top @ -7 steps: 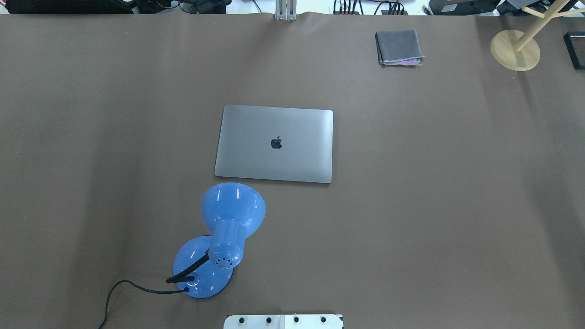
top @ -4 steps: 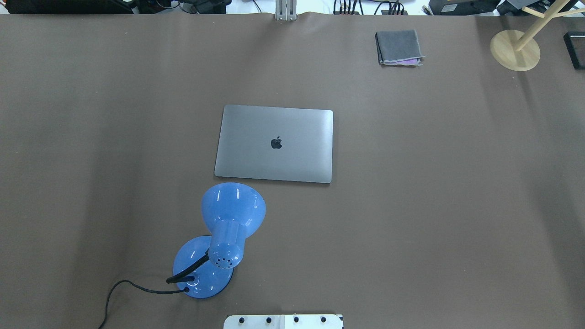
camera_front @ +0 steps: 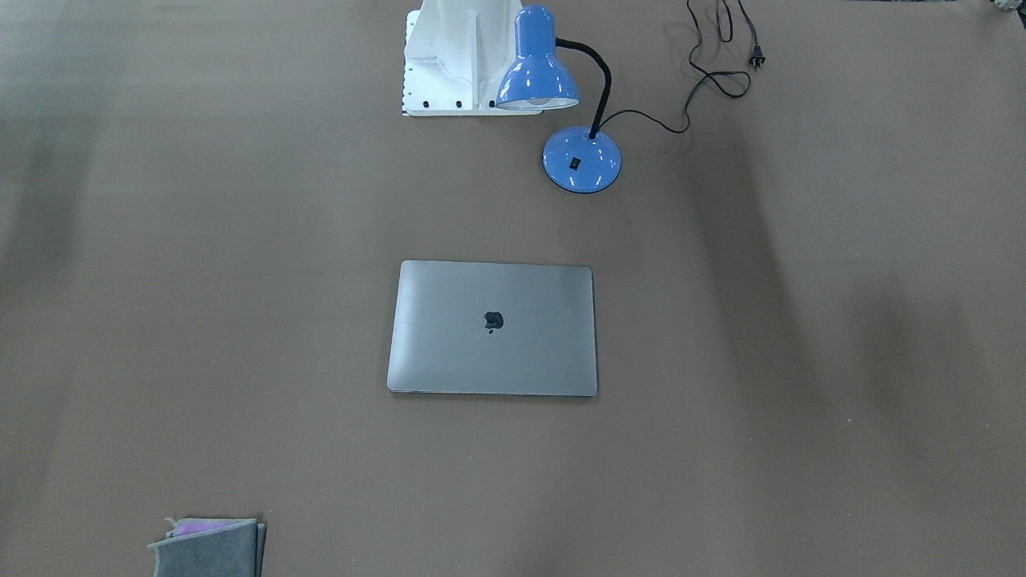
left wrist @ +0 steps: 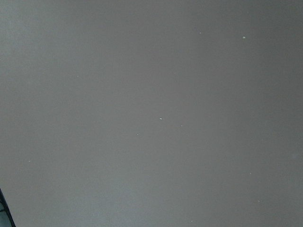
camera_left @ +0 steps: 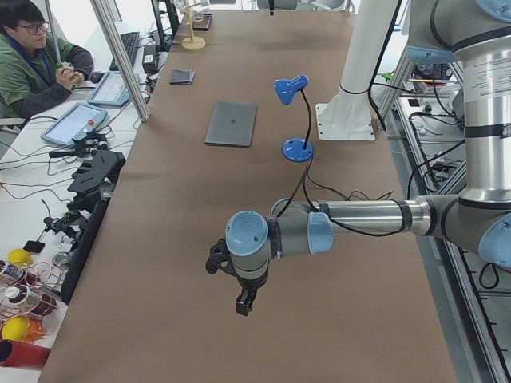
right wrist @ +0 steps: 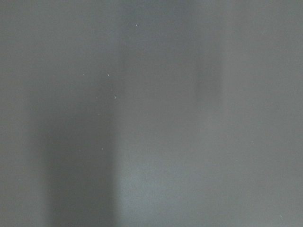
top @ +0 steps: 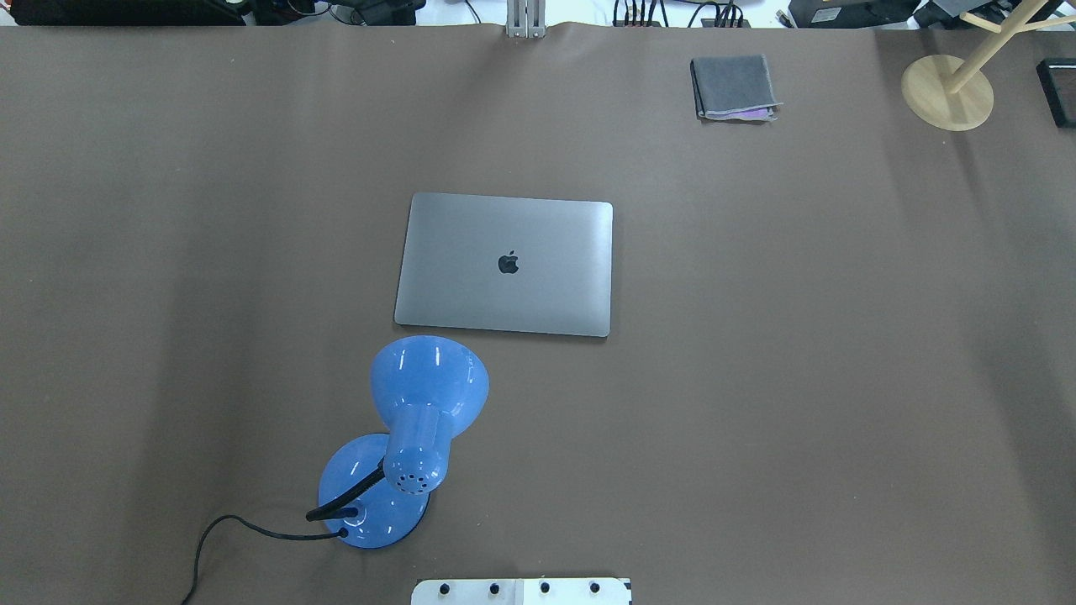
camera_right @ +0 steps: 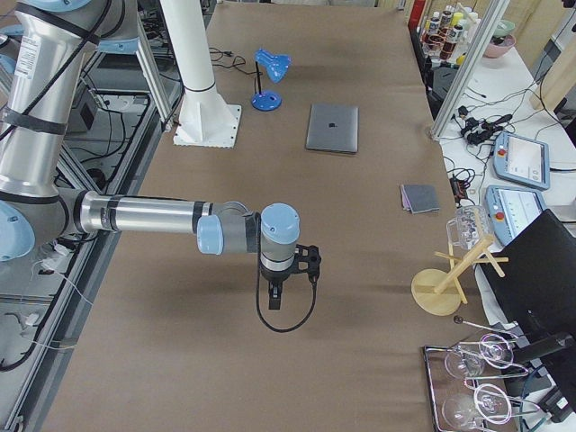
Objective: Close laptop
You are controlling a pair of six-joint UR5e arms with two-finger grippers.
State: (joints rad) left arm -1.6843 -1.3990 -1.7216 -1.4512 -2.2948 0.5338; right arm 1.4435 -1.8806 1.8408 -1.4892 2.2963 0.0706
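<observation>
The laptop (top: 504, 265) is seen shut flat on the counter (top: 799, 378), just beyond the lamp (top: 412, 437). The task is judged complete; nothing is left. Whether the left hand (camera_left: 244, 302) and right hand (camera_right: 274, 298) are spread cannot be told.

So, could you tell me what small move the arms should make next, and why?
Probably none: the laptop lies fully shut, lid flat, logo up, while the left gripper and right gripper hang far from it, towards the table's ends. I would leave both parked.
</observation>
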